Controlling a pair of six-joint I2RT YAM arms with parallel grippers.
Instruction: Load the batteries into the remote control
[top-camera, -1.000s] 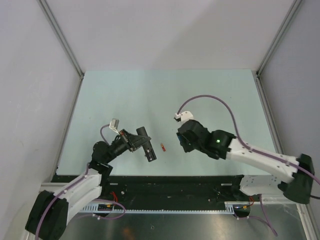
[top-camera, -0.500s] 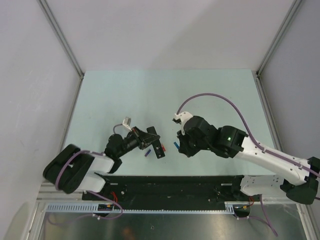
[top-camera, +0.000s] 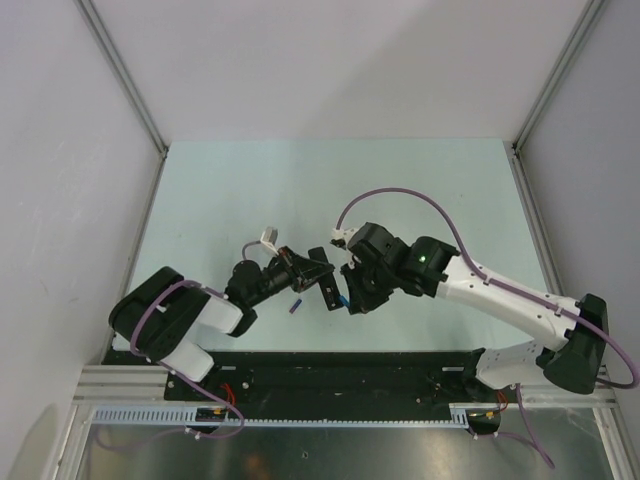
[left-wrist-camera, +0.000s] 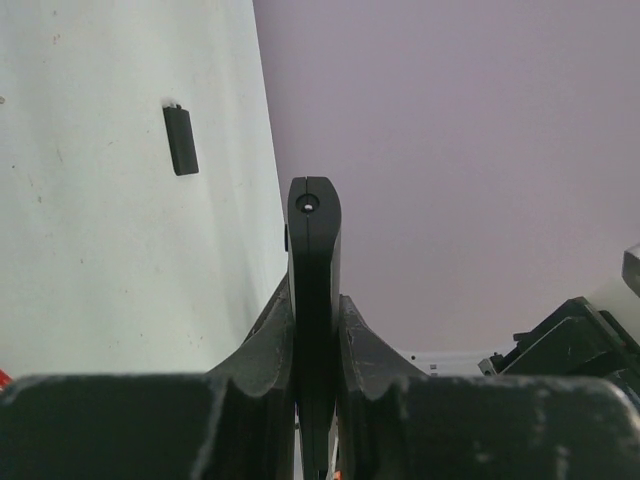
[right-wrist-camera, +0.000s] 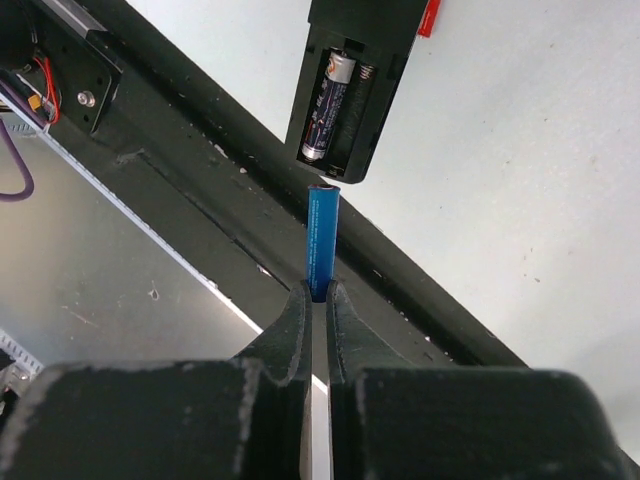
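My left gripper (left-wrist-camera: 315, 318) clamps the remote control (left-wrist-camera: 314, 230); my right gripper (right-wrist-camera: 318, 298) pinches the bright blue battery (right-wrist-camera: 321, 243) at the remote's open end.

Your left gripper (top-camera: 312, 270) has carried the remote control (top-camera: 326, 284) toward 3 o'clock. Your right gripper (top-camera: 349, 296) has come toward 8 o'clock to meet it, so the wide gap of a second ago has closed to almost nothing. The bright blue battery (right-wrist-camera: 321, 240) pinched in the right fingers now ends just short of the remote's open bay. The purple-blue battery (top-camera: 296, 305), covered a second ago, lies bare at 7 o'clock of the remote. The red-orange battery (right-wrist-camera: 430, 14) has dropped out of the top view, behind the remote.
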